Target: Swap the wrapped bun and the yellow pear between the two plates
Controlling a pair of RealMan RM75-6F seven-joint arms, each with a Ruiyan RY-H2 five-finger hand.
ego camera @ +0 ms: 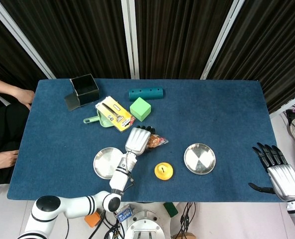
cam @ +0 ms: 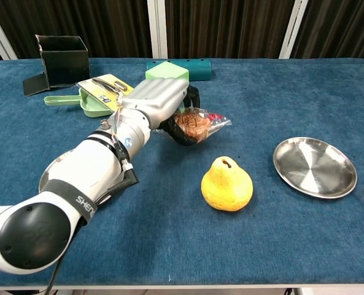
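My left hand [ego camera: 137, 141] [cam: 160, 101] reaches out over the blue table between the two plates and grips the wrapped bun [ego camera: 156, 142] [cam: 193, 125], its dark fingers curled around the clear wrapper. The yellow pear [ego camera: 163, 171] [cam: 226, 184] stands upright on the cloth, just in front of the bun and on neither plate. The left steel plate [ego camera: 103, 162] [cam: 48, 174] lies bare, partly under my left forearm. The right steel plate [ego camera: 199, 158] [cam: 315, 167] is also bare. My right hand [ego camera: 279, 172] hovers over the table's right edge, fingers spread, holding nothing.
At the back left stand a black open box [ego camera: 84, 87] [cam: 62, 58], a teal block [ego camera: 146, 93], a green cube [ego camera: 140, 108], a yellow tool package [ego camera: 115, 113] and a green scoop [ego camera: 100, 119]. A person's hands [ego camera: 18, 94] rest at the table's left edge.
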